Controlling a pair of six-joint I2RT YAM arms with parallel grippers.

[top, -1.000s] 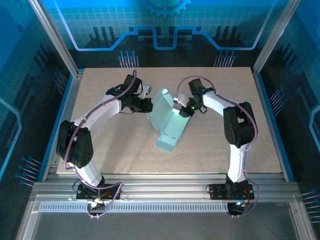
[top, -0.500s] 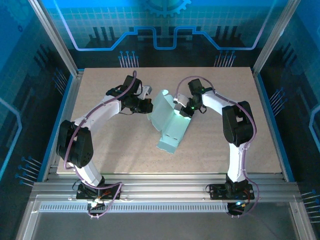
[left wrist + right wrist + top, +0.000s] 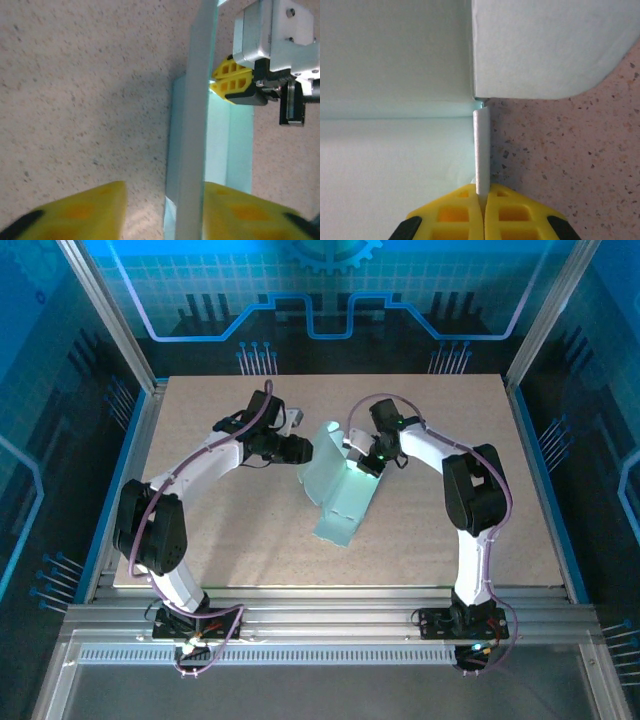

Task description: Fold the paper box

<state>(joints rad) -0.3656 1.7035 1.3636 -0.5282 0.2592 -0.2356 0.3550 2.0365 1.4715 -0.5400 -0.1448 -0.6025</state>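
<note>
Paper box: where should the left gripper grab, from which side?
Likely the raised wall of the paper box, approached edge-on so the left gripper's open fingers straddle it, one per face. The right gripper is shut on a flap opposite.

One paper box point(image 3: 338, 502), one table point(image 3: 230, 550), two pincers: left pincer point(image 3: 303, 452), right pincer point(image 3: 362, 462).

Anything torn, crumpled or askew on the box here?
Nothing stands out. The paper box is half-folded, panels clean and untorn; the right gripper has its fingers shut on one flap edge; the left gripper straddles an upright panel, fingers open.
</note>
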